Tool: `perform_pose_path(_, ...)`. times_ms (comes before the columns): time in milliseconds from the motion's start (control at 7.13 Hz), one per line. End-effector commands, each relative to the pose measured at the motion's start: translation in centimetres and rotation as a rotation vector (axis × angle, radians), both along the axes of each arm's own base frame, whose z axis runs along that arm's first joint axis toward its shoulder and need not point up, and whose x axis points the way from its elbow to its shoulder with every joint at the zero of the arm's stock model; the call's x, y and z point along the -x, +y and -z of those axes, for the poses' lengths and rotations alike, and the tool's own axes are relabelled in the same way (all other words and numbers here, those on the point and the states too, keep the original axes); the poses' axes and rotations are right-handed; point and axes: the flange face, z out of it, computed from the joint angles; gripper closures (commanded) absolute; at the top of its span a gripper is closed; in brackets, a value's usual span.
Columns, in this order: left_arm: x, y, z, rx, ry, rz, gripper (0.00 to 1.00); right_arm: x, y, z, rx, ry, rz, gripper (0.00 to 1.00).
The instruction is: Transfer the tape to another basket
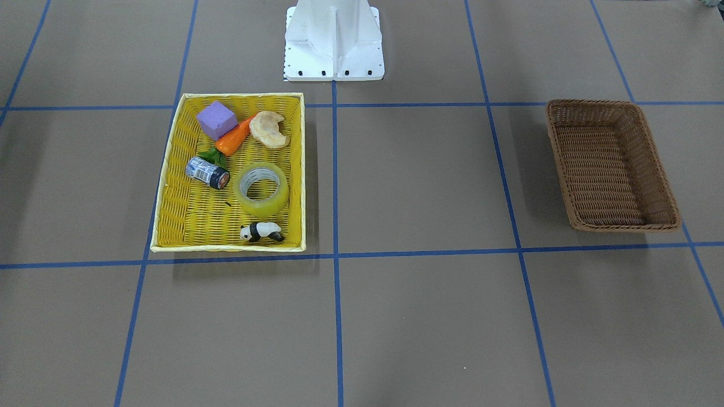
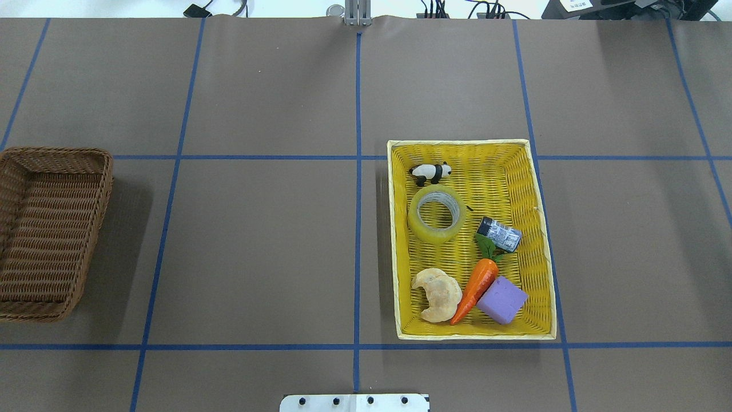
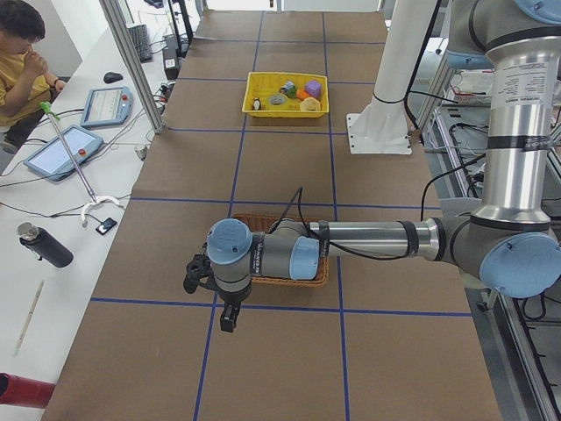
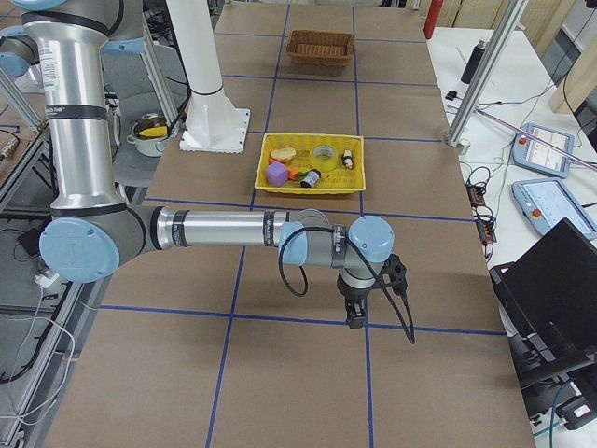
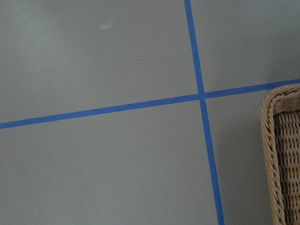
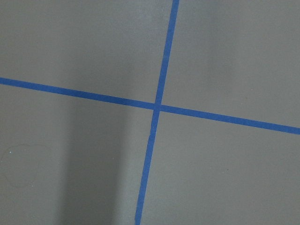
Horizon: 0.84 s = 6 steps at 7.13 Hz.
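Pincers: right pincer (image 4: 355, 319) and left pincer (image 3: 226, 319) show only in the side views, hanging over bare surface (image 4: 280, 383). You can't tell how far either is open, and nothing seems held. Tape (image 2: 436, 213) lies flat, hole up, in the yellow basket (image 2: 534, 189), just near the panda (image 2: 430, 171). Right arm is nearer, I'd say: from its pincer the tape lies to the robot's left, twd the middle. Brown basket (image 2: 48, 229) sits far left, empty, by the left pincer. Wrist cams give you no fingers, only surface, blue lines (image 6: 157, 105) and, in the left one, a bit of the brown basket. Overhead cuts off the brown basket's left edge.
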Motion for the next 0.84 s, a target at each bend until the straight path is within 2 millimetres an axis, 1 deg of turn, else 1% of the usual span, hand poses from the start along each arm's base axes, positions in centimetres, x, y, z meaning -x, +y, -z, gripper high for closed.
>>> perform_pose_path(0, 0.0, 0.0, 0.2, -0.008, 0.000, -0.001, 0.01, 0.0, 0.0, -0.1, 0.001, 0.002, 0.000, 0.00)
perform_pose_path(280, 0.0, -0.1, 0.3, -0.015, -0.002, 0.001, 0.00, 0.0, 0.1, -0.2, 0.005, 0.002, 0.000, 0.00)
perform_pose_path(421, 0.0, -0.2, 0.4, -0.014, -0.005, 0.001, 0.01, 0.0, 0.4, -0.7, 0.016, 0.005, -0.001, 0.00)
perform_pose_path(561, 0.0, -0.5, 0.8, -0.018, -0.003, 0.005, 0.01, 0.0, 0.2, -0.9, 0.019, -0.001, -0.001, 0.00)
perform_pose_path(701, 0.0, -0.8, 1.3, -0.031, -0.002, 0.006, 0.01, 0.0, -0.6, 0.4, -0.006, -0.002, -0.001, 0.00)
